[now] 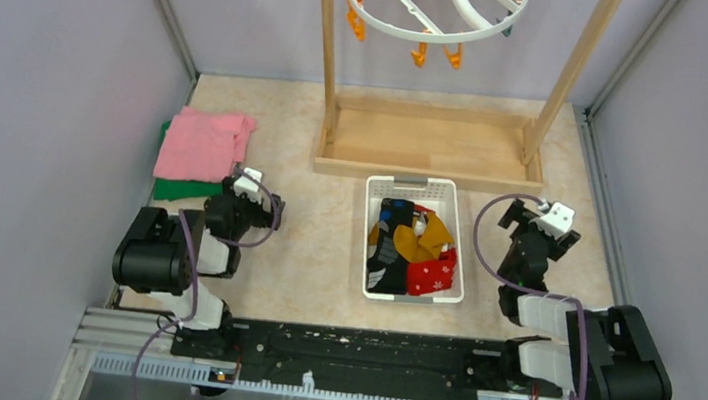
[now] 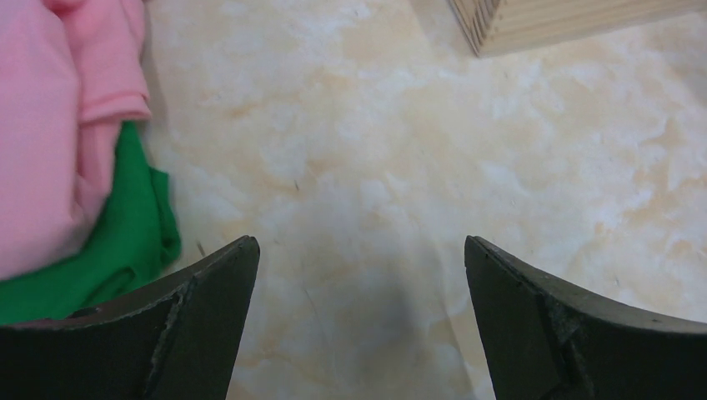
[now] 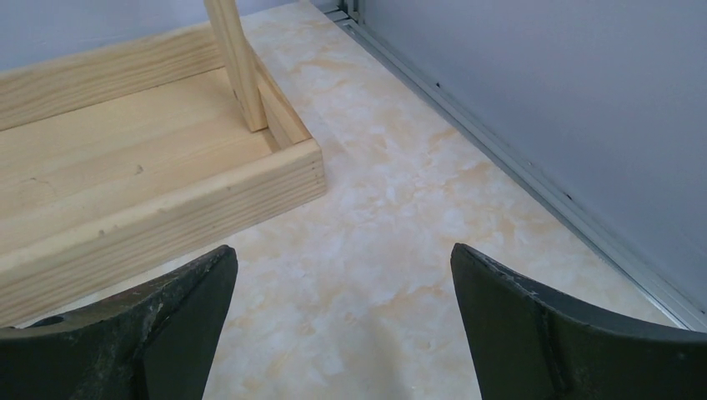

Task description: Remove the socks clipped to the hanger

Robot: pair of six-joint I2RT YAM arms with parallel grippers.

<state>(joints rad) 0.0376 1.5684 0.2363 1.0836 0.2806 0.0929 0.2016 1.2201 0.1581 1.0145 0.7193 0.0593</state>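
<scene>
Dark fingers (image 2: 208, 321) of the left gripper (image 2: 360, 250) stand wide apart, gripping nothing, above the marbled table (image 2: 400, 167); a pink cloth (image 2: 50, 125) lying on a green cloth (image 2: 125, 250) sits just to their left, and a corner of the wooden frame (image 2: 542, 21) shows further out on the right; the right gripper (image 3: 343, 254) is likewise spread wide and holds nothing, pointed at tabletop just beside the frame's base tray and one upright post, with the grey side wall (image 3: 542, 100) to its right; seen from above, both arms sit folded near their bases, one on each side of a white slotted basket (image 1: 366, 232); the socks (image 1: 410, 247) lie heaped inside that basket, black, mustard and red with white snowflakes, between the two grippers; the hanger (image 1: 427, 37), a white oval ring with a wavy crossbar, hangs high in the frame behind the basket, well apart from the socks, with orange clips (image 1: 418, 56) and teal ones dangling from its rim.
</scene>
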